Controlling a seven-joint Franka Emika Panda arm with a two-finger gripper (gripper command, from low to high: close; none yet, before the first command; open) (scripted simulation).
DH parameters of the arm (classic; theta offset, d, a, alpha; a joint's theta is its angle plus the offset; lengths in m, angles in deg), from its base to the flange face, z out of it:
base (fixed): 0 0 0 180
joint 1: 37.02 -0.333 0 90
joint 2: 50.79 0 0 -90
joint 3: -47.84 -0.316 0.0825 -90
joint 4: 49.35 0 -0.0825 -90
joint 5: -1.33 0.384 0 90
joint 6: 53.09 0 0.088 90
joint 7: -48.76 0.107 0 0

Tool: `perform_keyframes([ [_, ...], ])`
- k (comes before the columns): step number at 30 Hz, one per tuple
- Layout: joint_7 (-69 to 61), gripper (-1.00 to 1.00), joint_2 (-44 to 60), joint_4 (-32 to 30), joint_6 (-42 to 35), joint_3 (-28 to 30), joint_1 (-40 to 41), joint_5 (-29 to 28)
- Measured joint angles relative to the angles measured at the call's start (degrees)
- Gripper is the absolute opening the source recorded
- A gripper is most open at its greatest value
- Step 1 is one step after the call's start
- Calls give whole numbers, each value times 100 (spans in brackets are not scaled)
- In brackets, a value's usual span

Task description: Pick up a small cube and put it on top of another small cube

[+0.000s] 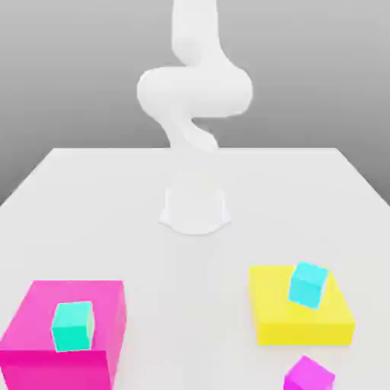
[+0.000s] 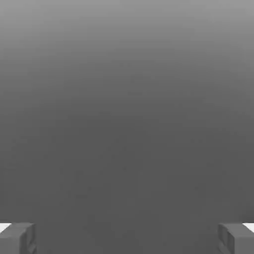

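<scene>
Purple cube: I saw one on the table (image 1: 91, 198), in front of the yellow block.
Teal cube (image 1: 73, 326): sat on the big magenta block (image 1: 46, 320), exterior view's left.
Pincer (image 2: 127, 238): fingers (image 2: 17, 238) wide apart, holding nothing, facing grey backdrop.
Progress: I judged nothing done; grasping and stacking both remained.

Smooth, glossy white robot arm (image 1: 194, 99) of rounded tubular segments on a round white base (image 1: 195, 209); blocky grey fingertips (image 2: 17, 238)
</scene>
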Motion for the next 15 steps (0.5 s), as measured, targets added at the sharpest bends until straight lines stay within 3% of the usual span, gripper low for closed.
perform_keyframes([
  [15, 1810, 0, 3154, 984, 349, 156, 1101, -397],
])
